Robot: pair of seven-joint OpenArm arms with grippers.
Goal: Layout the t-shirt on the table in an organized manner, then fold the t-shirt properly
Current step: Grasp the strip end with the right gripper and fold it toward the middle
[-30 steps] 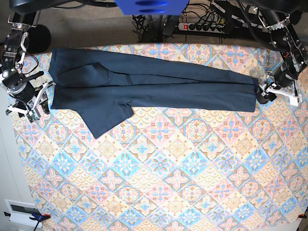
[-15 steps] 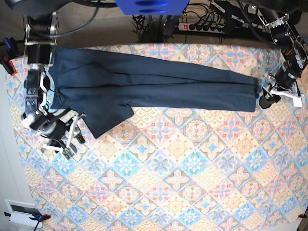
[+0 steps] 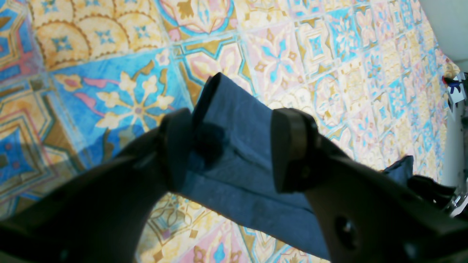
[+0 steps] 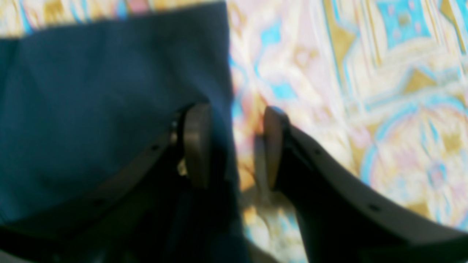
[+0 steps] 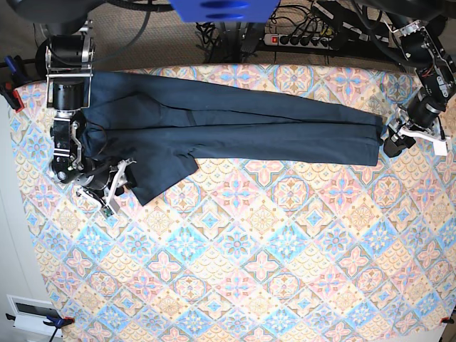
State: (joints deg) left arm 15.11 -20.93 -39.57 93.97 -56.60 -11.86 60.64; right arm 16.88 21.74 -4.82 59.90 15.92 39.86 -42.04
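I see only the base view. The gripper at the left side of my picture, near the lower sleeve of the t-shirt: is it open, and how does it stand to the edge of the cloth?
Observer: That is the right gripper. Its wrist view, though blurred, shows the jaws apart and straddling the edge of the t-shirt, one side over the dark fabric, the other over the table.
Operator: And the other gripper, at the far end of the shirt?
Observer: The left gripper has a doubled edge of the shirt between its jaws, and the cloth fills the gap. I cannot tell whether it is pinching it.
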